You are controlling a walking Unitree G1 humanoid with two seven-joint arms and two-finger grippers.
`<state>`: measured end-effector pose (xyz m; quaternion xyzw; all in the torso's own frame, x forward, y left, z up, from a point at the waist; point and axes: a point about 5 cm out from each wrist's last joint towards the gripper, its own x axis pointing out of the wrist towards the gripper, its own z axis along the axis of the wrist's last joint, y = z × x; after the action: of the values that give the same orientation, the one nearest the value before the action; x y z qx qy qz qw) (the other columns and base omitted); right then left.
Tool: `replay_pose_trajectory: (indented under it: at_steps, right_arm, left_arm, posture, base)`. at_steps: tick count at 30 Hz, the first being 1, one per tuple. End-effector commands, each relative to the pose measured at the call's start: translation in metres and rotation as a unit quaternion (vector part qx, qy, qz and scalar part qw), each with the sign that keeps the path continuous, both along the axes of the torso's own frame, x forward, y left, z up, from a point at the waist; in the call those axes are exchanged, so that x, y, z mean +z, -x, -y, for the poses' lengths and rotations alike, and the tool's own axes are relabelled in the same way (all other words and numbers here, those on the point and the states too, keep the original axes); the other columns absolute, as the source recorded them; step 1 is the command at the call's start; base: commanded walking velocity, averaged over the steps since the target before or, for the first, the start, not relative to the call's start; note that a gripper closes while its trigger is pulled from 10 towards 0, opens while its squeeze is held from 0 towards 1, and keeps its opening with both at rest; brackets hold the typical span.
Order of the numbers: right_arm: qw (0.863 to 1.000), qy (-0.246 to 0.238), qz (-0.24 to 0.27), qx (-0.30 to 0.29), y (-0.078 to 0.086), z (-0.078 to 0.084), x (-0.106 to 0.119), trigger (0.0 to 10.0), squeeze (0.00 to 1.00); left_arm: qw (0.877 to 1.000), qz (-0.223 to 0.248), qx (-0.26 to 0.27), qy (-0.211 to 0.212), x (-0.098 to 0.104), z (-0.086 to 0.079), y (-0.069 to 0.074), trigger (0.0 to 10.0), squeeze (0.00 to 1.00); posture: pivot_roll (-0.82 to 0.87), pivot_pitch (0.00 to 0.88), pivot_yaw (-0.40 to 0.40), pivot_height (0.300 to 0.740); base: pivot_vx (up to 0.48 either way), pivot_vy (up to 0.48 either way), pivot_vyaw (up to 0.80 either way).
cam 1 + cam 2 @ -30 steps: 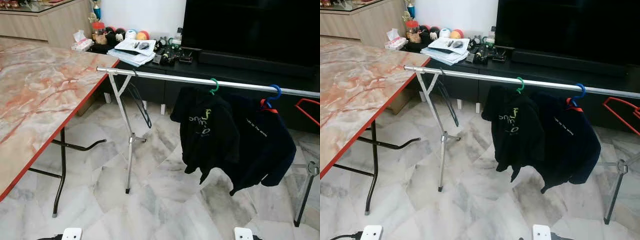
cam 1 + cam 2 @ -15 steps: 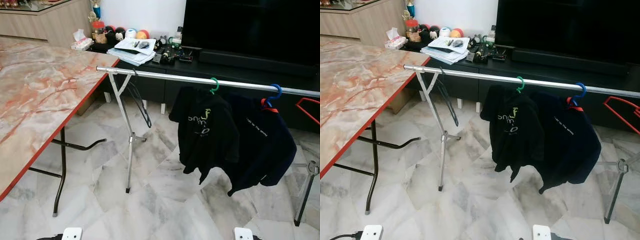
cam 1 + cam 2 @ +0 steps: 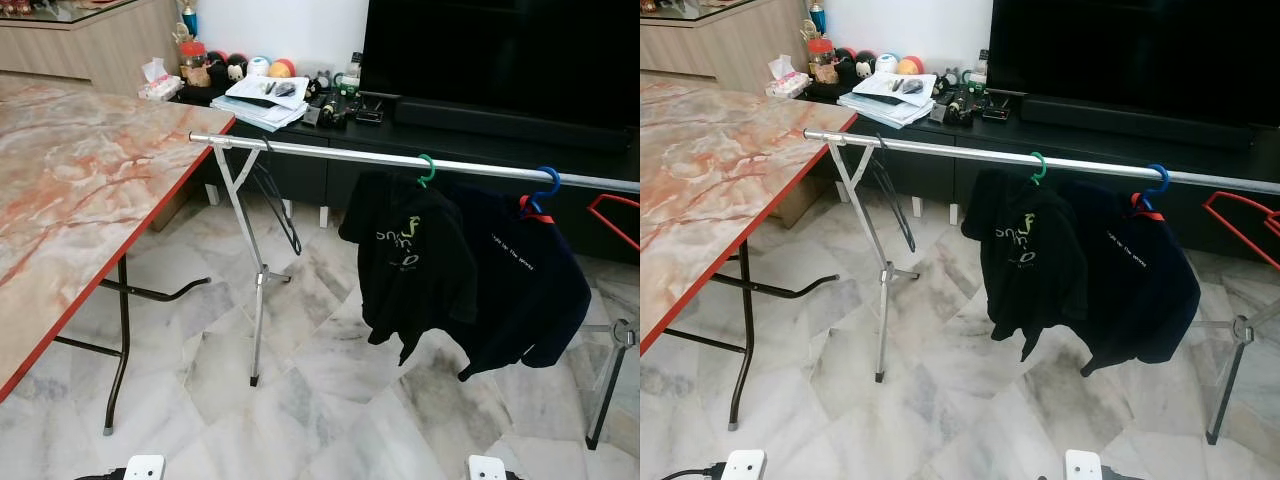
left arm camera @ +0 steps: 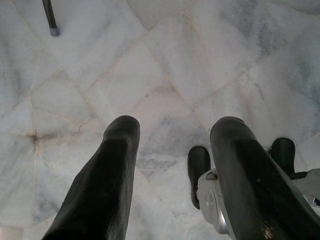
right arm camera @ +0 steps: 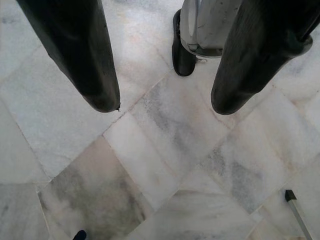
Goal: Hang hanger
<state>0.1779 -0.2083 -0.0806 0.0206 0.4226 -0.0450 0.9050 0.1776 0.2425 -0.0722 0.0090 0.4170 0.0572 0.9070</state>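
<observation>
Table point(image 3: 70, 190) fills the left of the head view; a rail point(image 3: 330, 154) crosses the middle, bearing two shirts on green point(image 3: 428, 170) and blue point(image 3: 545, 190) hangers, done as far as shows. A black hanger point(image 3: 280, 205) dangles upper centre-left, a red hanger point(image 3: 615, 215) at right edge. Left gripper point(image 4: 172, 135) and right gripper point(image 5: 162, 100) hang over floor, fingers apart, empty.

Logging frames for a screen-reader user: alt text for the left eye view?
A silver clothes rail crosses the room, carrying two dark shirts on a green hanger and a blue hanger, with an empty black hanger near its left end. A marble-patterned table stands left.
</observation>
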Motion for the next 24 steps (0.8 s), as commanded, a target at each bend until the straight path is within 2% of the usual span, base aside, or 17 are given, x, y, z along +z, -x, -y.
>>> replay_pose_trajectory:
  at_steps: [1,24]
  right_arm:
    - [1.000,0.001,-0.005,-0.001,0.0034,0.0000,-0.0016,10.0,0.00]
    - [1.000,0.000,-0.004,-0.003,0.0033,-0.0014,-0.0019,10.0,0.00]
  left_arm:
    - [1.000,-0.013,0.005,0.003,-0.0038,-0.0005,0.0075,10.0,0.00]
    - [1.000,-0.014,0.005,0.007,-0.0045,0.0012,0.0080,10.0,0.00]
  posture:
    - [-0.02,0.076,-0.002,0.740]
    - [-0.02,0.085,-0.004,0.740]
  base:
    - [0.000,0.000,0.00]
    - [0.267,0.000,0.00]
